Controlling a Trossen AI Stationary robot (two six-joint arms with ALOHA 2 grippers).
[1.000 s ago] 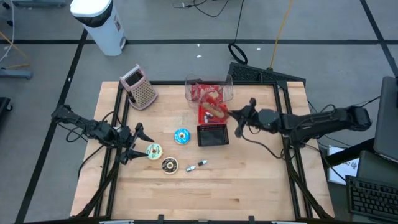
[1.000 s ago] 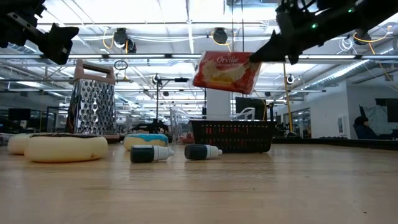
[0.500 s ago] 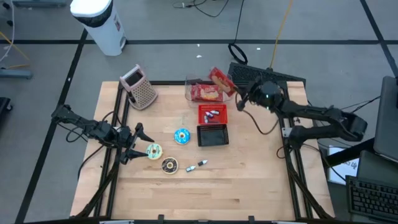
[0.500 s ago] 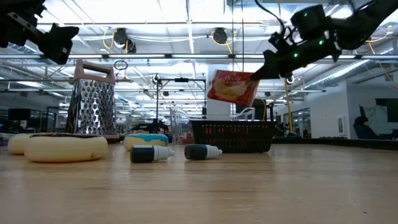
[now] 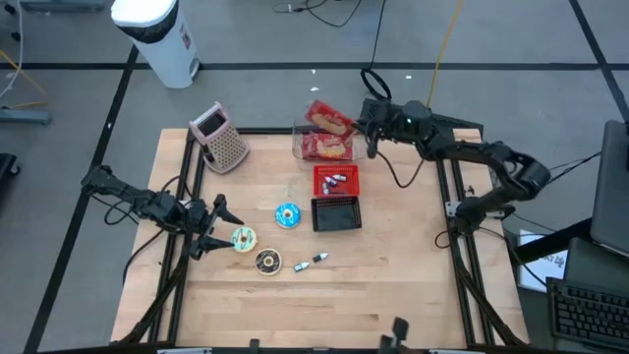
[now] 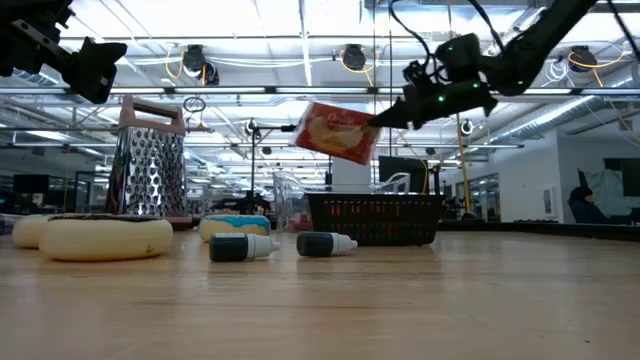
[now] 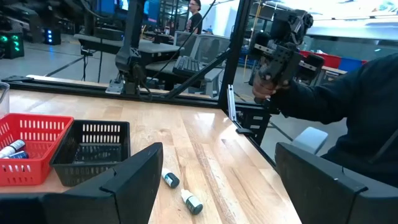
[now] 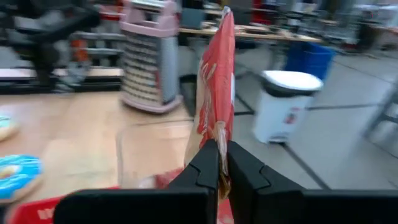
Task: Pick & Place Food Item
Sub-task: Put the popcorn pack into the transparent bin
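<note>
A red popcorn bag (image 5: 329,119) hangs in the air over the far rim of a clear bin (image 5: 300,147) at the table's far edge. My right gripper (image 5: 365,126) is shut on it from the right. The low view shows the bag (image 6: 335,131) tilted, high above the baskets. Another red packet (image 5: 329,147) lies in the bin. My left gripper (image 5: 218,228) waits open at the table's left, next to a doughnut (image 5: 243,237), with nothing between its fingers (image 7: 134,180). My right gripper pinches the bag's near edge (image 8: 219,138) between its two fingers (image 8: 205,163). The fingers lie about level and come from the table's right. The bag stands on edge beyond the fingertips, tilted in the low view and lifted clear above the clear bin (image 8: 149,146).
A red basket (image 5: 336,180) with small bottles and a black basket (image 5: 336,213) sit near the bin. Doughnuts (image 5: 286,215), (image 5: 267,261) and two small bottles (image 5: 313,262) lie mid-table. A grater (image 5: 221,138) stands at the far left; a white waste bin (image 5: 157,34) is on the floor beyond.
My right gripper has swung from above the red basket toward the table's far edge and a little left, rolling as it went. It has carried the bag, still shut on it, to above the clear bin's far rim. The bag has stayed lifted clear.
</note>
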